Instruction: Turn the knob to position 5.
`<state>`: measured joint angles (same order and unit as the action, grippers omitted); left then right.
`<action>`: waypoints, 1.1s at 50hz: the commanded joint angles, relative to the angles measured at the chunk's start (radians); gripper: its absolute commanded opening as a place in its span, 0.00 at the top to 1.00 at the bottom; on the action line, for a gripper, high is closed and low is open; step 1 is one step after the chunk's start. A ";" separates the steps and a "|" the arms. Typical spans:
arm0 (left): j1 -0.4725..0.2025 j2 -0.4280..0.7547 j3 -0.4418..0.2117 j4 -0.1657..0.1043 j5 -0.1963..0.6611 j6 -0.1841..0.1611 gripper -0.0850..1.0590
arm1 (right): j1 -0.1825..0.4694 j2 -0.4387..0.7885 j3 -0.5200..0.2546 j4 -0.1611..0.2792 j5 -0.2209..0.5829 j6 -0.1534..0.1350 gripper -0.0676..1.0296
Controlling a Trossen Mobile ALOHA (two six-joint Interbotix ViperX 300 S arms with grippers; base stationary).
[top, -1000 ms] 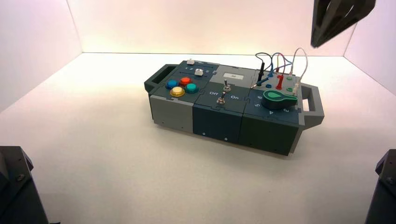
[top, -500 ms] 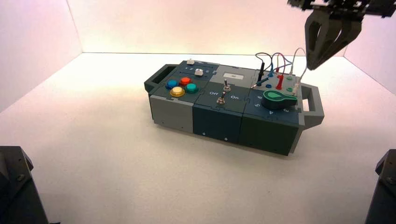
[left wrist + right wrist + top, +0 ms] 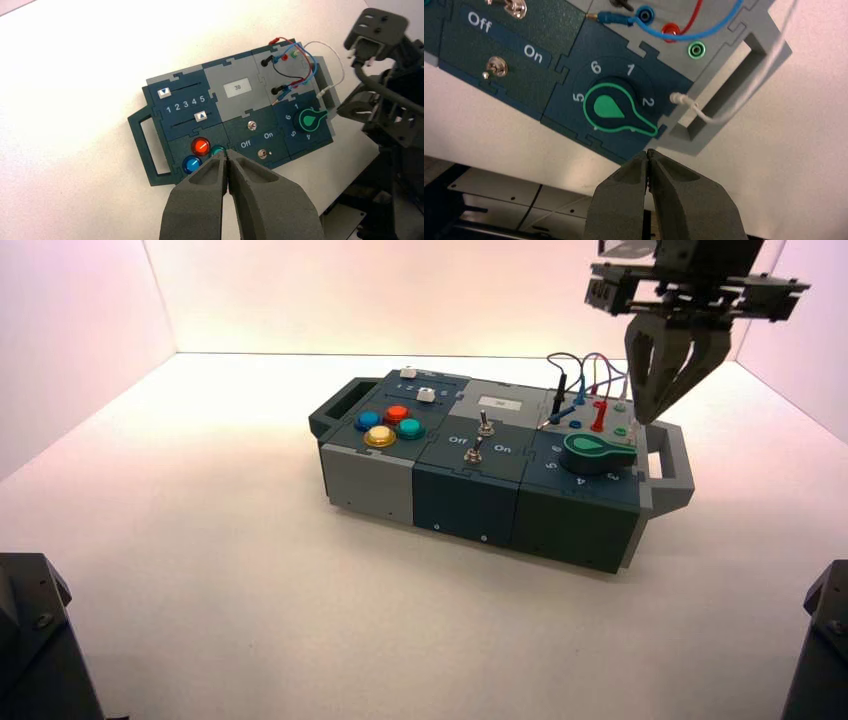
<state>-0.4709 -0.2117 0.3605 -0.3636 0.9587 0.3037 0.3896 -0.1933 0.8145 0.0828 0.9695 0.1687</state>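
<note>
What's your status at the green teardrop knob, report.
Right gripper shut, beside green teardrop-shaped knob, no grip. Knob tip off white printed 5. White wire near right gripper. Left gripper shut, idle nearer box's button end.

High view is sitting above and behind the arms, looking down and forward at the box point(image 3: 480, 470) on the worktop point(image 3: 250, 620), farthest off, taking in the back wall point(image 3: 450, 295). Left wrist view is looking steeply down over its own shut pincer point(image 3: 227, 155), closer in, framing the box plus the other arm point(image 3: 390, 75). Right wrist view is sitting nearest, looking down past its shut pincer point(image 3: 648, 154) at the box's knob end, cropping the rest. All three are sharing the green knob point(image 3: 595, 454) and the wire sockets; both wrist views are sharing the Off/On panel too.
</note>
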 commanded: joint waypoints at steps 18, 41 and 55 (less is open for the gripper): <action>-0.002 -0.037 -0.014 0.000 -0.002 0.003 0.93 | -0.034 0.078 -0.052 -0.020 -0.051 -0.005 0.95; -0.002 -0.037 -0.012 0.002 -0.002 0.005 0.93 | -0.035 0.138 -0.055 -0.023 -0.060 -0.028 0.96; -0.002 -0.035 -0.014 0.002 -0.002 0.005 0.93 | -0.034 0.152 -0.057 0.006 -0.052 -0.060 0.96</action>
<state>-0.4709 -0.2209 0.3605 -0.3605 0.9618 0.3068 0.3590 -0.0307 0.7823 0.0721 0.9127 0.1243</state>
